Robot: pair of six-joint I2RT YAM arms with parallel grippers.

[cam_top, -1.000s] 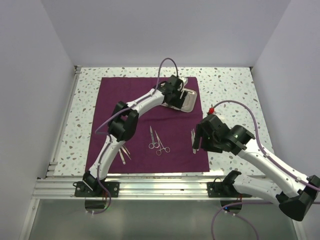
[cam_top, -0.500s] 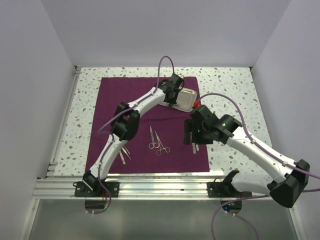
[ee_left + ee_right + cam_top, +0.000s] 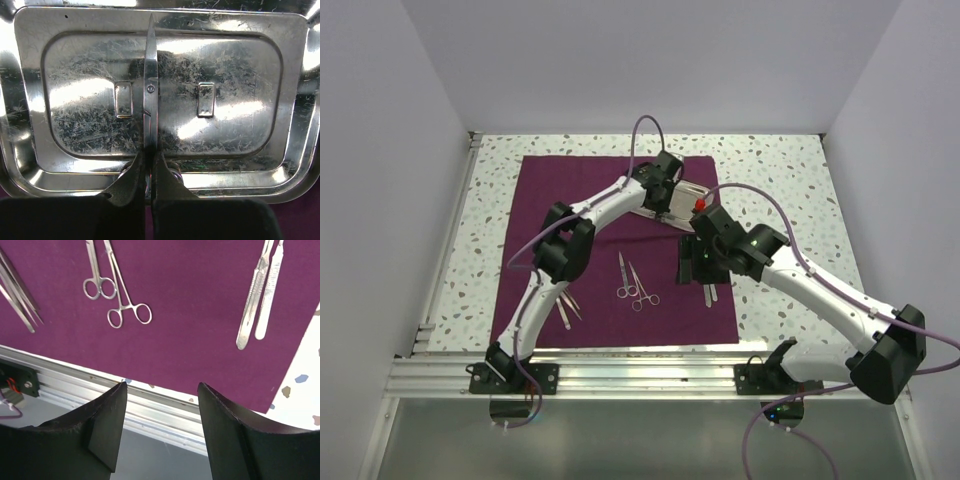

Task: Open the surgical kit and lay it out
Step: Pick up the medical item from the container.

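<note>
Steel scissors (image 3: 150,65), rings mostly hidden, are clenched in the left fingers (image 3: 131,182) over the tray (image 3: 45,165); right fingers (image 3: 220,425) spread, empty.

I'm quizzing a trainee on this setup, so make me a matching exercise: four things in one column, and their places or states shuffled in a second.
Column one: 1 left gripper; 2 right gripper; 3 tweezers; 4 steel tray.
Column two: A open; B far right of the cloth; C shut on scissors; D near left of the cloth.
Pairs: 1-C, 2-A, 3-D, 4-B.
</note>
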